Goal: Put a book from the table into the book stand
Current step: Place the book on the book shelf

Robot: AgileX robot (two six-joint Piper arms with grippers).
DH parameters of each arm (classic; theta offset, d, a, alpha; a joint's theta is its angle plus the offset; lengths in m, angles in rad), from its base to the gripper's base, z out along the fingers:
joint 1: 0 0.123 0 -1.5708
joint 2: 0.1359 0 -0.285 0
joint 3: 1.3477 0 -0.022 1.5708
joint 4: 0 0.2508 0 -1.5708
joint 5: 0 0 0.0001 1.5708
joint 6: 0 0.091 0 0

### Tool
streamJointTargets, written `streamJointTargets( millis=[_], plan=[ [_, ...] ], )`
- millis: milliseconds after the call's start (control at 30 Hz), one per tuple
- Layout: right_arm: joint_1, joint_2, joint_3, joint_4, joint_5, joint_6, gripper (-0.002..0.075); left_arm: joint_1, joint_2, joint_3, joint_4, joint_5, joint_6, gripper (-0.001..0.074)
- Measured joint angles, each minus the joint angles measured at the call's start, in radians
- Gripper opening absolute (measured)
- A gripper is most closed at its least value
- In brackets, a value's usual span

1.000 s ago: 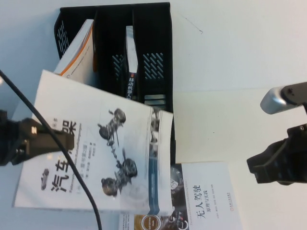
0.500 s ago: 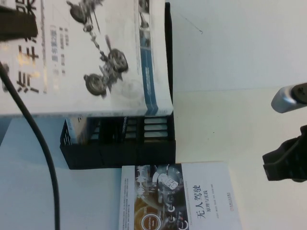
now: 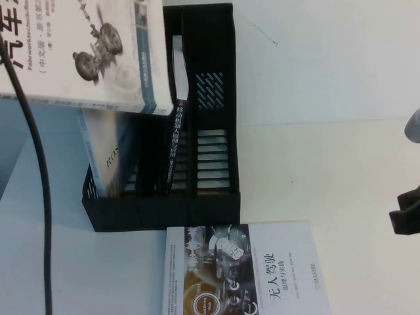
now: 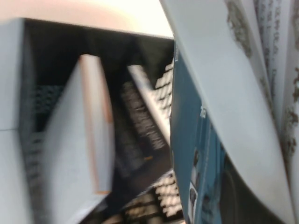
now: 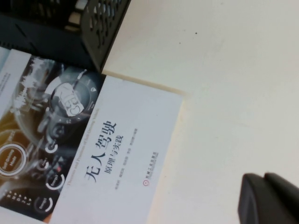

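Observation:
The book [image 3: 79, 52], white with black title, grey car-part drawings and a blue spine edge, hangs in the air at the far left, over the left slot of the black book stand [image 3: 216, 197]. My left gripper is out of the high view. In the left wrist view the book [image 4: 224, 93] fills the right half of the frame close up, with a dark part of the left gripper [image 4: 233, 191] behind its cover, shut on it. The stand [image 4: 56, 51] lies below. My right gripper [image 3: 407, 220] is at the right edge, shut and empty [image 5: 268, 198], above the white table [image 3: 328, 98].
A thick white book with an orange edge [image 3: 105, 157] leans in the stand's left slot. A dark-spined book [image 3: 176, 118] stands in the middle slot. A white-and-brown book [image 3: 243, 272] lies flat in front of the stand, also in the right wrist view [image 5: 117, 140].
The book was lifted from low on the left up over the stand, then shifted left, uncovering the middle and right slots. My right gripper has drawn back toward the right edge.

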State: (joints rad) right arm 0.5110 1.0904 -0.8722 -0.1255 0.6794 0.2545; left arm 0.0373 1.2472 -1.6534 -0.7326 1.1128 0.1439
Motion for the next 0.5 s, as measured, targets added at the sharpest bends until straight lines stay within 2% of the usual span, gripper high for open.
streamJointTargets(
  millis=[267,500],
  plan=[
    [0.0,-0.004,0.0,-0.015,0.007,0.052,0.0,-0.284,0.021,-0.069,0.457,0.026,-0.15,0.0119],
    [0.0,-0.004,0.0,-0.015,0.044,0.066,0.0,-0.545,0.039,-0.117,0.612,0.08,-0.268,0.0119]
  ],
)
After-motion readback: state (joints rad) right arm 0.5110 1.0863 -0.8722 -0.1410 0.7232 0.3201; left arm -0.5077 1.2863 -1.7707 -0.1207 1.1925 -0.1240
